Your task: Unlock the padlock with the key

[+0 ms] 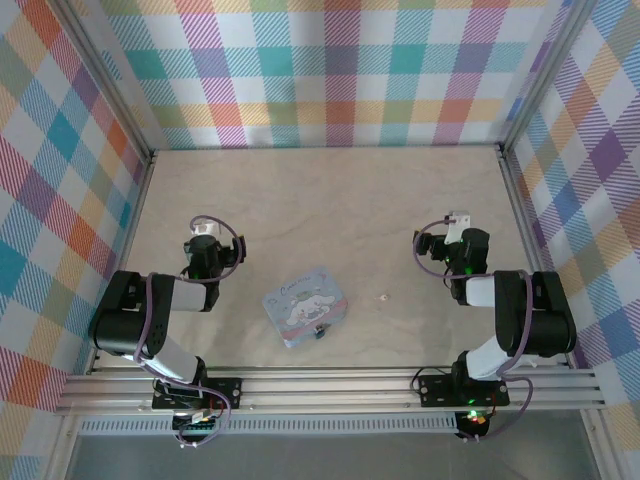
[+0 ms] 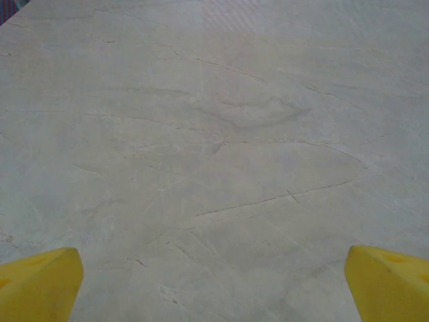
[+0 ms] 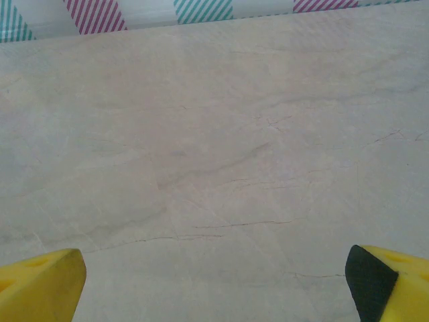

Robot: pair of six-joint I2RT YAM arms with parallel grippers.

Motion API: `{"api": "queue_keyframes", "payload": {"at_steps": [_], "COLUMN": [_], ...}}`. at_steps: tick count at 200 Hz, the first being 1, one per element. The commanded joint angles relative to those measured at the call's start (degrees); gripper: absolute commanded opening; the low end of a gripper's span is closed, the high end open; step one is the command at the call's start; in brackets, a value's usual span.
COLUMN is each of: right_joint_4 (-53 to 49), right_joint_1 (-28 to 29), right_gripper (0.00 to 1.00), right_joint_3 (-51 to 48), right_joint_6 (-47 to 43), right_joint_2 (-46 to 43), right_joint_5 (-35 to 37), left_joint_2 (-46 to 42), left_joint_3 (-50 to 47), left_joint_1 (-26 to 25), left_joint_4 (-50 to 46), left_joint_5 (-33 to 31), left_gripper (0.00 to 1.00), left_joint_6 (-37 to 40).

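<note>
Right gripper and left gripper both gape wide; the right should pinch the tiny pale silvery key squarely, the left steady the blue-teal padlock.

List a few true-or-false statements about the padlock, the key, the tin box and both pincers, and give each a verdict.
1. The left pincer is open, with nothing between its fingers. True.
2. The right pincer is shut on the key. False: it is open, and the key lies on the table, right of the tin box.
3. The padlock sits at the tin box's near edge. True.
4. The key is in the padlock. False: they lie apart.
</note>
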Motion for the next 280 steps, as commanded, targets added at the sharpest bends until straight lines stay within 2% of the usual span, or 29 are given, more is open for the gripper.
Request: {"api": "queue_keyframes", "payload": {"at_steps": [1,111,131,160,174,201,223,252,280], "right_joint_4": [0.2,0.52,-1.45,-13.24,-20.14,-34.07,-45.76,-59.67,-71.19], "right_joint_1": [-0.17,-0.1,-0.1,-0.09,-0.17,-0.02,0.58,5.09,11.91], "right_gripper": [1.0,1.0,1.0,1.0,1.0,1.0,1.0,1.0,1.0], "right_joint_3": [0.9,0.68,0.88,2.7,4.32,8.73,13.36,18.14,21.47], "right_joint_6": [-0.19,-0.16,0.75,1.71,4.12,13.16,19.67,22.61,23.31], "right_joint_2": [-0.27,-0.36,-2.59,-10.97,-14.91,-21.69,-24.77,-26.54,-26.38], "right_joint_5": [-0.94,-1.02,0.82,1.81,1.85,-0.49,-3.61,-4.69,-1.83], "left_joint_2": [0.02,-0.17,-3.09,-13.51,-17.97,-23.59,-25.57,-29.21,-33.49], "left_joint_3": [1.05,0.84,0.71,3.02,5.29,12.93,17.89,19.61,20.03], "left_joint_1": [0.47,0.42,0.45,0.38,0.38,0.37,0.29,-1.1,-5.17], "left_joint_4": [1.4,1.58,-0.41,-12.67,-19.42,-38.63,-51.77,-64.9,-76.77], "left_joint_5": [0.5,0.57,0.75,1.1,1.4,3.26,8.37,15.34,17.11], "left_gripper": [1.0,1.0,1.0,1.0,1.0,1.0,1.0,1.0,1.0], "left_joint_6": [-0.36,-0.33,-0.3,-0.54,-3.24,-14.97,-22.46,-30.86,-35.85]}}
